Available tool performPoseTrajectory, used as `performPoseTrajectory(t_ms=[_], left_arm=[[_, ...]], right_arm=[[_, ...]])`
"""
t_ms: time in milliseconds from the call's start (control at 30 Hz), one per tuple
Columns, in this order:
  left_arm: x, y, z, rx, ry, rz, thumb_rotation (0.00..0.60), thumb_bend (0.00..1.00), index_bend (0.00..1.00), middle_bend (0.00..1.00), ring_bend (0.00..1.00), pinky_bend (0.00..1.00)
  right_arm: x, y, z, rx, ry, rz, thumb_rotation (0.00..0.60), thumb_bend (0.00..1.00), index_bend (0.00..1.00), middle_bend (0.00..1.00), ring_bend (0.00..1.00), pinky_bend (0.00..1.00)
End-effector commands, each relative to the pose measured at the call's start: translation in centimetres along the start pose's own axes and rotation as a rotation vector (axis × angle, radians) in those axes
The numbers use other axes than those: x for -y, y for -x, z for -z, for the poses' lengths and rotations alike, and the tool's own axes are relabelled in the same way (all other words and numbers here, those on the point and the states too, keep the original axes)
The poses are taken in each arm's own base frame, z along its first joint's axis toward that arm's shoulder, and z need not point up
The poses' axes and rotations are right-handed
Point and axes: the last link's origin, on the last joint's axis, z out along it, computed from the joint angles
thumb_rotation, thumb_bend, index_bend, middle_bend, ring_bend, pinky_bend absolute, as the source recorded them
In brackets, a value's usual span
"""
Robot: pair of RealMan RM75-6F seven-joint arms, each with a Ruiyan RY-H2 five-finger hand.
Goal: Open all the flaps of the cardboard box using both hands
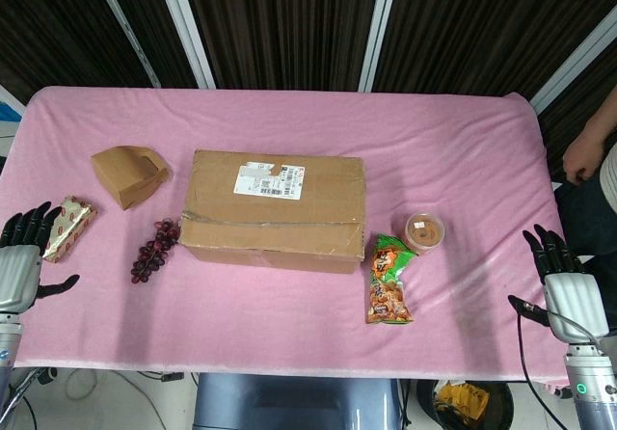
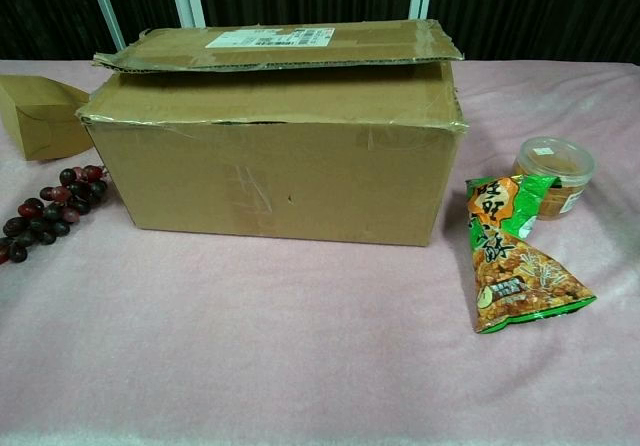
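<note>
1. I see the cardboard box (image 1: 273, 210) at the centre of the head view, on the pink table (image 1: 289, 121). Its top flaps are down, though in the chest view the far flap (image 2: 280, 44) sits slightly lifted over the near flap (image 2: 270, 94).
2. My left hand (image 1: 24, 256) sits at the lower left edge of the head view, fingers apart and holding nothing, beside a foil snack packet (image 1: 66, 228). My right hand (image 1: 561, 276) is at the lower right edge, fingers likewise spread and empty. Both are well apart from the box; neither shows in the chest view.
3. I judge the task is at its very start: no flap is opened yet, and the step in hand is the approach.
4. Next, I need to bring both hands inward to the box top and hook fingertips under the raised far flap's edge.
5. Watch the clutter: grapes (image 1: 154, 249) and a small brown carton (image 1: 128, 174) to the left, a green snack bag (image 1: 388, 278) and a round tub (image 1: 425, 231) to the right.
</note>
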Motion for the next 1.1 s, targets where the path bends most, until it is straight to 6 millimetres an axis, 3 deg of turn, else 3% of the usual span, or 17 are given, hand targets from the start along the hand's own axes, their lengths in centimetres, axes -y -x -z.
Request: performPoseTrajectory(t_ms=[33, 500, 633, 833, 1100], left_arm=[[0.0, 0.0, 0.0, 0.0, 0.0, -0.001, 0.6, 0.06, 0.0, 0.0, 0.0, 0.0], [-0.9, -0.5, 0.0, -0.02, 0.032, 0.011, 0.6, 0.06, 0.0, 0.0, 0.0, 0.0], [-1.7, -1.1, -0.3, -0.042, 0.051, 0.025, 0.6, 0.12, 0.0, 0.0, 0.0, 0.0], [-3.7, -2.3, -1.0, -0.065, 0.081, 0.039, 0.6, 0.23, 0.0, 0.0, 0.0, 0.0], [-9.9, -4.2, -4.6, -0.076, 0.202, 0.012, 0.6, 0.27, 0.0, 0.0, 0.0, 0.0]], right_arm=[[0.0, 0.0, 0.0, 0.002, 0.001, -0.002, 0.6, 0.23, 0.0, 0.0, 0.0, 0.23], [0.1, 0.2, -0.2, -0.006, -0.001, 0.0, 0.6, 0.24, 0.0, 0.0, 0.0, 0.23], [0.0, 0.3, -0.3, -0.002, 0.003, -0.004, 0.6, 0.25, 0.0, 0.0, 0.0, 0.23], [-0.1, 0.4, -0.5, -0.003, 0.02, -0.023, 0.6, 0.25, 0.0, 0.0, 0.0, 0.23], [-0.2, 0.5, -0.7, 0.006, 0.042, -0.059, 0.6, 0.25, 0.0, 0.0, 0.0, 0.23]])
